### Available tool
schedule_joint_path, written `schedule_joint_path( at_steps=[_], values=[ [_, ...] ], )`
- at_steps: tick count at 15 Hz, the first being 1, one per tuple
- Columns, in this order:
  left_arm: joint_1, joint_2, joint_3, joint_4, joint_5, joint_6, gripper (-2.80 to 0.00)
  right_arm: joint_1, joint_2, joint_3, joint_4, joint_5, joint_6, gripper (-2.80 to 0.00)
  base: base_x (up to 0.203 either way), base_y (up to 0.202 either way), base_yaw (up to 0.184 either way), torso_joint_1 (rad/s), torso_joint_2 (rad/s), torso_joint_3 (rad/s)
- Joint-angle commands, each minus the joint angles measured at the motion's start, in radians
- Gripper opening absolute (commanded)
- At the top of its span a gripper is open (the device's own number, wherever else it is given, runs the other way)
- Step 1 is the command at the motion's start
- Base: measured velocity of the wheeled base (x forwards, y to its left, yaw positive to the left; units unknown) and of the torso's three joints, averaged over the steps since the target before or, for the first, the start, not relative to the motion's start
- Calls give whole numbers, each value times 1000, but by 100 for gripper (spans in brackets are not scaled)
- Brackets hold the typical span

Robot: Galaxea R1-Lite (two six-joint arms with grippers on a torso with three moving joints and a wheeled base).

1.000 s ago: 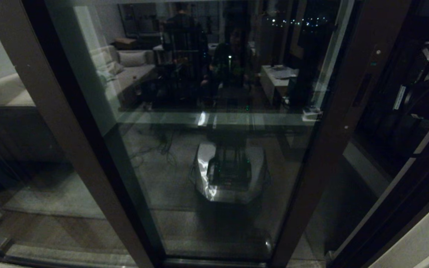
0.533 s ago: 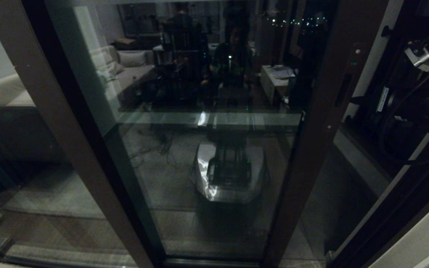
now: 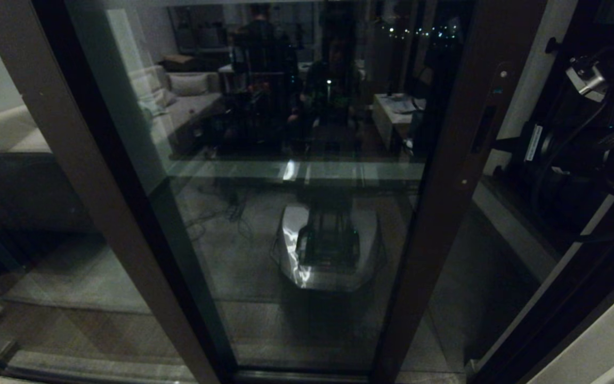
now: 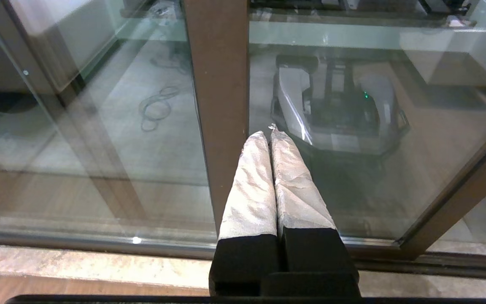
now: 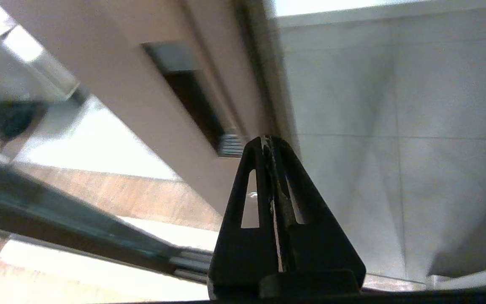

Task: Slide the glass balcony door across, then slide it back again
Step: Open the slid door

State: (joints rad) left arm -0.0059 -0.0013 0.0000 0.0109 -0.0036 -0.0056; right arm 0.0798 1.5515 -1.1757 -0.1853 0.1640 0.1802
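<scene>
The glass balcony door (image 3: 296, 176) is seen filling the head view, its handle-bearing upright edge (image 3: 461, 160) running floor to ceiling at the right, with a narrow recessed slot handle (image 3: 482, 129) set lengthwise in it. The right gripper (image 5: 268, 141), jaws clenched on nothing, is held with its tip at the outer side of that edge, just beside the slot handle (image 5: 192, 99); whether contact is made cannot be told. The door lies to the left of these jaws, so a sideways push across the edge's long axis appears called for. The left gripper (image 4: 268, 135), jaws pressed together and empty, is parked low before a plain brown stile (image 4: 220, 84).
</scene>
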Motion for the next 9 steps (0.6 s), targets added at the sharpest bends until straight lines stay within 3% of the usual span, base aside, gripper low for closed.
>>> schedule_joint_path(
  at_steps=[1,6,9],
  values=[
    [0,0,2,0,1,-1,-280,-10,-4,0,-2,-4,2,-280,0,0,0,0,0,0],
    [0,0,2,0,1,-1,-280,-54,-241,71,74,7,-12,-280,0,0,0,0,0,0],
    [0,0,2,0,1,-1,-280,-74,-204,-77,95,-75,-96,-280,0,0,0,0,0,0]
  ],
)
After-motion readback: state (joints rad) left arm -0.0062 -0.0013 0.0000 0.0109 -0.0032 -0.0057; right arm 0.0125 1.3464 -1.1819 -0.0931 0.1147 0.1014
